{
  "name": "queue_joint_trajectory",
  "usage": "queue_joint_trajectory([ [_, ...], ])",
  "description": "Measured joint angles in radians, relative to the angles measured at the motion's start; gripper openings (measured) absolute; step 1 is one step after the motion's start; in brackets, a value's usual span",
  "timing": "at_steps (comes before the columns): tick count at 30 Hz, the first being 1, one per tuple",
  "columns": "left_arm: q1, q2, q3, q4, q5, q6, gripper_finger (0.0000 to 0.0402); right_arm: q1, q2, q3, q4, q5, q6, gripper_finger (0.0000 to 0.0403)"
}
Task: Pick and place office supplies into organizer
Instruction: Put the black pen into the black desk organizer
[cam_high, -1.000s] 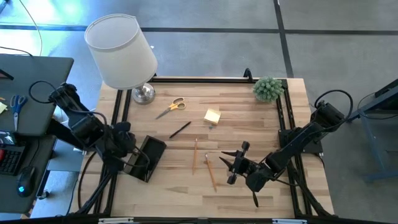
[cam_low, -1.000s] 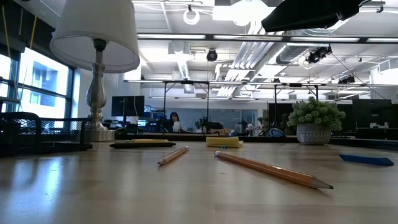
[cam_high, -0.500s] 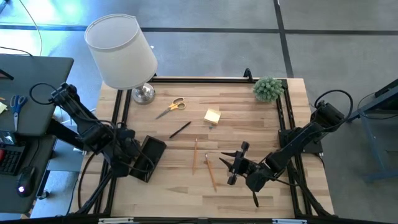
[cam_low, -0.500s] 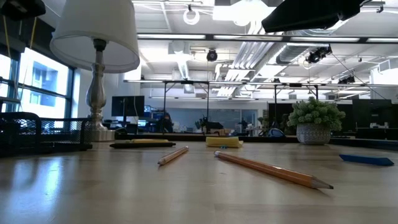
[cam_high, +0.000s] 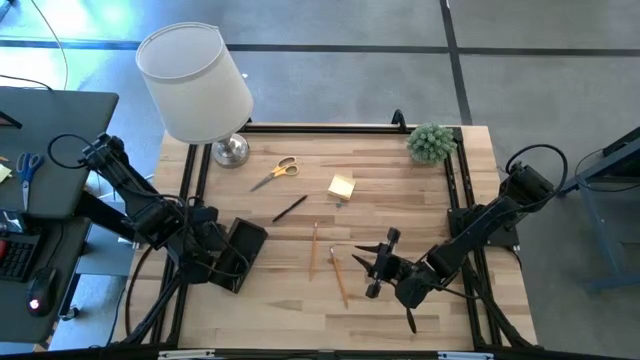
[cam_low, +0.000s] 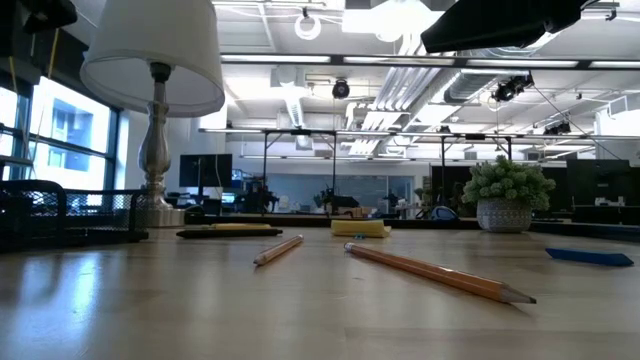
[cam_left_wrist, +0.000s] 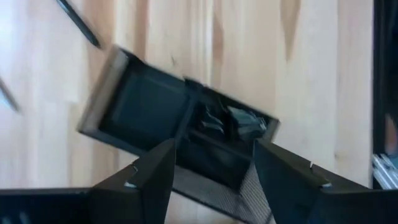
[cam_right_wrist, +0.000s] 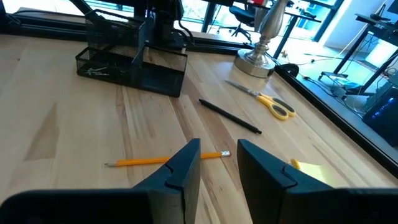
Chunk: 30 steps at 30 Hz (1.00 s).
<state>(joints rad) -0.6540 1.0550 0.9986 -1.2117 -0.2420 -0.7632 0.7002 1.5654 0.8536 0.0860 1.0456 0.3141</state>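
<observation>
Lower left of the high view: black organizer (cam_high: 236, 254) holding small clips (cam_left_wrist: 239, 122) (one end compartment); left jaws spread above, right jaws slightly parted, empty.

Black mesh organizer (cam_high: 237, 254); yellow-handled scissors (cam_high: 275, 172); yellow sticky-note pad (cam_high: 341, 186); pale striped wood table (cam_high: 400, 200)

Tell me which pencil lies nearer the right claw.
The longer pencil, lying just beside the right claw. The shorter pencil lies farther off, toward the organizer.
</observation>
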Motion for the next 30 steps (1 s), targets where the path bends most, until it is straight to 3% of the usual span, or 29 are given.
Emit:
queue_joint_trajectory([
  [4,0.012,0.0,0.013,0.029,-0.113,0.026,0.0196,-0.006,0.0,0.0,0.0,0.002,0.0,0.0099],
  [10,0.138,0.007,0.017,0.16,-0.229,0.063,0.0179,-0.022,0.0,0.0,0.008,-0.007,0.0,0.0099],
  [19,0.318,0.12,-0.082,0.559,-0.365,0.285,0.0157,-0.03,0.0,0.0,0.039,-0.008,-0.003,0.0099],
  [25,0.479,0.16,-0.244,0.885,-0.319,0.375,0.0134,-0.014,0.0,0.001,0.048,-0.007,-0.008,0.0099],
  [30,0.684,0.194,-0.338,0.985,-0.141,0.387,0.0112,-0.014,0.0,0.001,0.045,-0.008,-0.008,0.0099],
])
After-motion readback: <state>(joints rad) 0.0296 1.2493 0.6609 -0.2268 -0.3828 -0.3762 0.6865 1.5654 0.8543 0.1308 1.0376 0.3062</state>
